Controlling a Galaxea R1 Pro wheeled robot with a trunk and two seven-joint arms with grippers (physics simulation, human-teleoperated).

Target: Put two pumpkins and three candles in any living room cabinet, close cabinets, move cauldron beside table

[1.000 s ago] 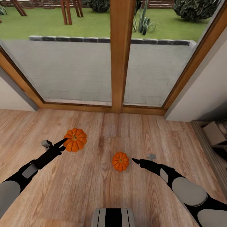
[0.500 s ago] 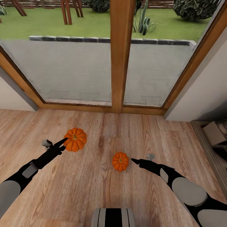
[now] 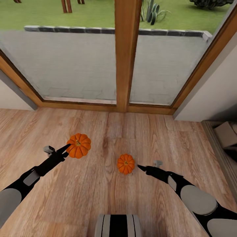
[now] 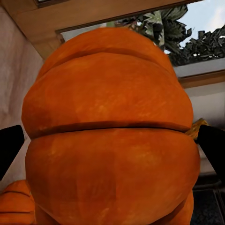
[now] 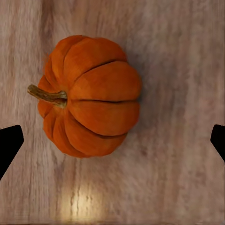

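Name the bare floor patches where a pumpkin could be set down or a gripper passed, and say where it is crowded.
Bare boards lie between the left pumpkin and right pumpkin, between both and the window frame, and near the robot's base. It is crowded by the left gripper at its pumpkin and the right gripper beside its own.

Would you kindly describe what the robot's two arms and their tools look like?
Both arms are matte black with rounded light-grey shell panels. Each narrows to a slim black tool, the left tool and the right tool, ending in pointed black fingers, with a small grey fitting beside each wrist. No cables or markings are visible.
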